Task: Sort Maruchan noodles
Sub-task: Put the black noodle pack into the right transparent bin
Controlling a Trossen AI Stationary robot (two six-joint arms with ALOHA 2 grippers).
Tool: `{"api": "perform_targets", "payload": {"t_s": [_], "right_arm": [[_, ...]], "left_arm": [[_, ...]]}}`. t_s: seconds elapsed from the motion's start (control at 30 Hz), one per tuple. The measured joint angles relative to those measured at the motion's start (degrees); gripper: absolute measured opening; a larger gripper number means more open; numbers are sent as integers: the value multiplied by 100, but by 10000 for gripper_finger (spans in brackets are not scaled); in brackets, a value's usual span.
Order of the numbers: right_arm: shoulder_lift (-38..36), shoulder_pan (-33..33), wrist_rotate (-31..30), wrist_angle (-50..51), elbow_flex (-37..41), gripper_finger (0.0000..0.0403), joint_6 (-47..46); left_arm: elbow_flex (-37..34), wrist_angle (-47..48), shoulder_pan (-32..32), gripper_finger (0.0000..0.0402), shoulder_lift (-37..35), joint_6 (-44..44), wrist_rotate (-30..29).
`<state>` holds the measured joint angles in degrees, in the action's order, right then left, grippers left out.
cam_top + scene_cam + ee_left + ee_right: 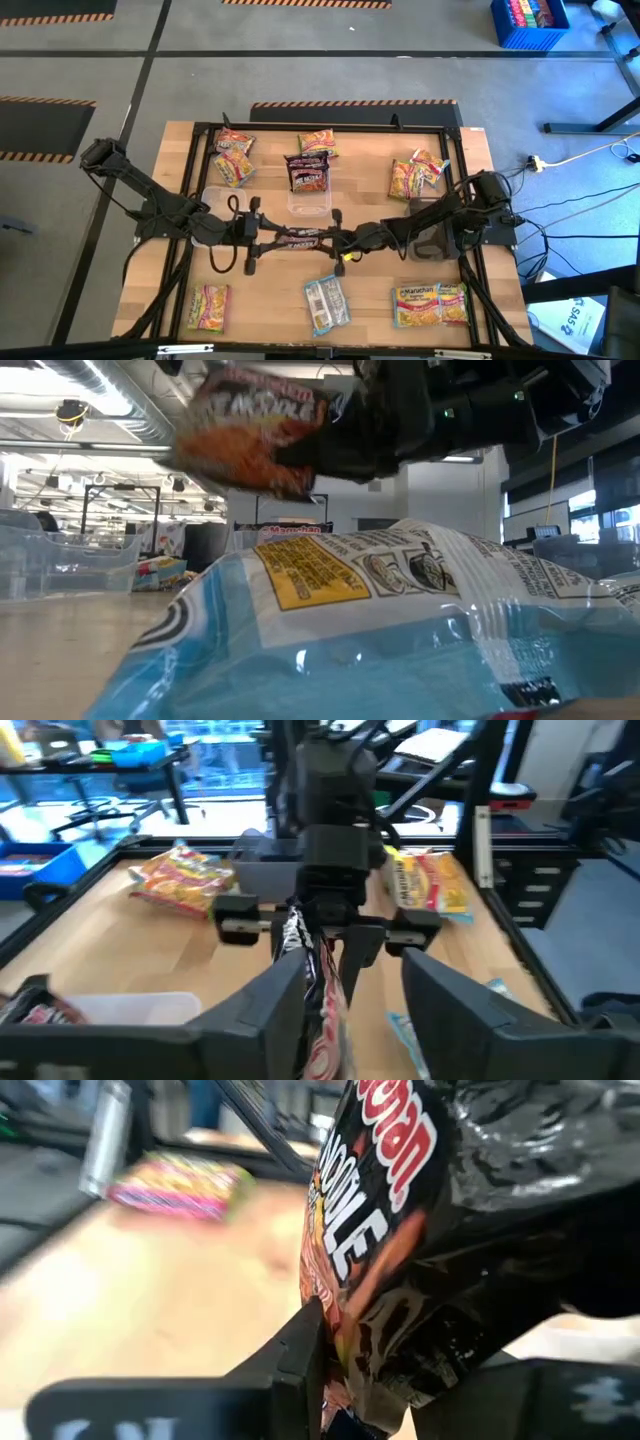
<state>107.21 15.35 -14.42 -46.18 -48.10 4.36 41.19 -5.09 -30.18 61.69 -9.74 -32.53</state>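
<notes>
A: My right claw [370, 1370] pinches the dark maroon packet [400, 1230] in mid-air at the worktop [150, 290] centre; my left claw [345, 990] stands spread around its far end.

B: If that pinch is shallow, I'd lose it short of the clear bin [308, 198] beyond.

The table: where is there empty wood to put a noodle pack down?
Table: bare wood between the yellow-pink packet and light blue packet, and between the light blue packet and yellow packets. Crowded: the middle, where the left gripper and right gripper meet at a dark maroon packet.
</notes>
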Motion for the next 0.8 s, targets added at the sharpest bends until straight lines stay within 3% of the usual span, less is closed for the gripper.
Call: {"api": "perform_targets", "payload": {"t_s": [0.17, 0.33, 0.47, 0.63, 0.8], "right_arm": [[-29, -1, -308, 350, 0, 83, 49], [-29, 0, -310, 485, 2, 80, 50], [-29, 0, -310, 488, 2, 81, 49], [-32, 0, -310, 530, 2, 80, 45], [-32, 0, -311, 651, 2, 80, 43]], "left_arm": [[200, 149, 373, 221, 149, -128, 3], [939, 1115, 1053, 249, 795, -505, 882], [1763, 2182, 1451, 252, 1634, -662, 1664], [2918, 3696, 1775, 251, 2586, -669, 1807], [3813, 4839, 1935, 250, 3282, -799, 2756]]}}
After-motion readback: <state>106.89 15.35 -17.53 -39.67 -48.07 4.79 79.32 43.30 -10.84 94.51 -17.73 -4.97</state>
